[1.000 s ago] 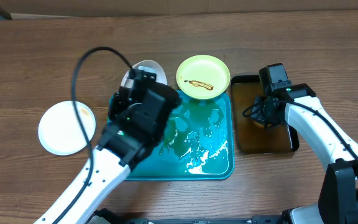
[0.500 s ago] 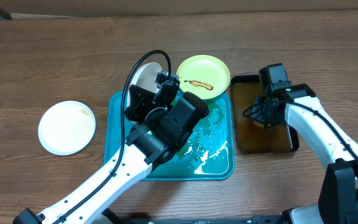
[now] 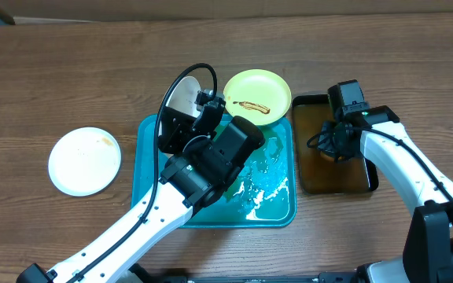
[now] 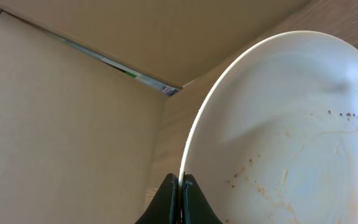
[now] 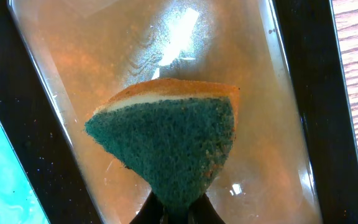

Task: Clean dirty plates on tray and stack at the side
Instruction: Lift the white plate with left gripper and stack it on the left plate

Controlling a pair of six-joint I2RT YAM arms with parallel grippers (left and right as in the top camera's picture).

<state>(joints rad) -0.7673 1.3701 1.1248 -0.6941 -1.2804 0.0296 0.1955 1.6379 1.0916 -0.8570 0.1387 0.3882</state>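
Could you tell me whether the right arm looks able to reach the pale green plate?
Probably yes: the pale green round plate lies beside the narrow black tray where the right claw holds the green sponge; nothing stands between, and the left claw, gripping a white round plate, is on the far side.

Your left arm over the blue tray, white plate tilted at its tip. Green plate overlaps the tray's far edge; second white plate well left.
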